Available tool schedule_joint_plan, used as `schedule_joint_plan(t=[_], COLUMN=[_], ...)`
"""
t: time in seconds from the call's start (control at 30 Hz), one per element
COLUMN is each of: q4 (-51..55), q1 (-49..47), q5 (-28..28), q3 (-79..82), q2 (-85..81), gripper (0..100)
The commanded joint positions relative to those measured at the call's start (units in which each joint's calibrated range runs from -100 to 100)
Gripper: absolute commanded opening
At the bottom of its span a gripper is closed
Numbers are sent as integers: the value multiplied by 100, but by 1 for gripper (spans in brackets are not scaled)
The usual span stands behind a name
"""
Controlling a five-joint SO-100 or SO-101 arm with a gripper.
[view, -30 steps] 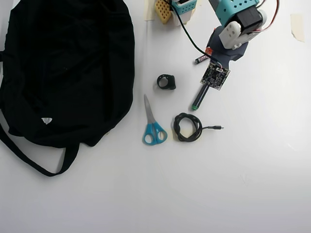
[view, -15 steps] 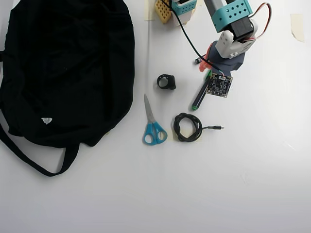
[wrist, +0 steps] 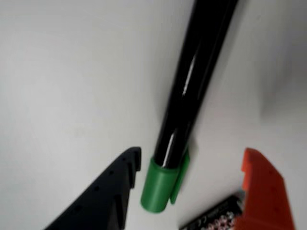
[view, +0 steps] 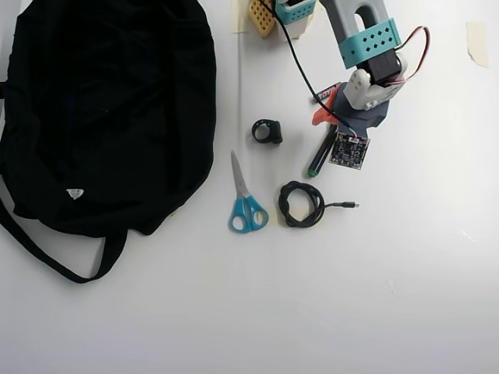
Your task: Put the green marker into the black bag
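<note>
The green marker [view: 319, 153] lies on the white table, a black barrel with a green tip toward the cable. Its upper end is hidden under my gripper [view: 332, 123] in the overhead view. In the wrist view the marker [wrist: 192, 91] runs up the picture, with its green cap [wrist: 156, 189] lowest. My gripper [wrist: 192, 158] is open and low over that end. The black finger [wrist: 108, 194] is left of the cap and the orange finger [wrist: 261, 191] is well to its right. The black bag [view: 101, 117] lies far left in the overhead view.
A short black battery with pink print [wrist: 211, 221] lies by the orange finger. Blue-handled scissors [view: 246, 204] and a small black ring-shaped part [view: 267, 131] lie between marker and bag, with a coiled black cable just below the marker. The arm's base [view: 292, 9] is at top.
My gripper has swung down and settled over the marker's upper end, so the orange finger now shows. The marker, battery and bag have not moved.
</note>
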Motion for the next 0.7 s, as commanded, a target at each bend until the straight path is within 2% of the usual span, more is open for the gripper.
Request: schedule_joint_plan(t=[0.0,0.67], q4=[-174,-484], q1=[64,169], q5=[-17,-190], q3=[-190,-100], q2=[78,303], gripper=[28,27])
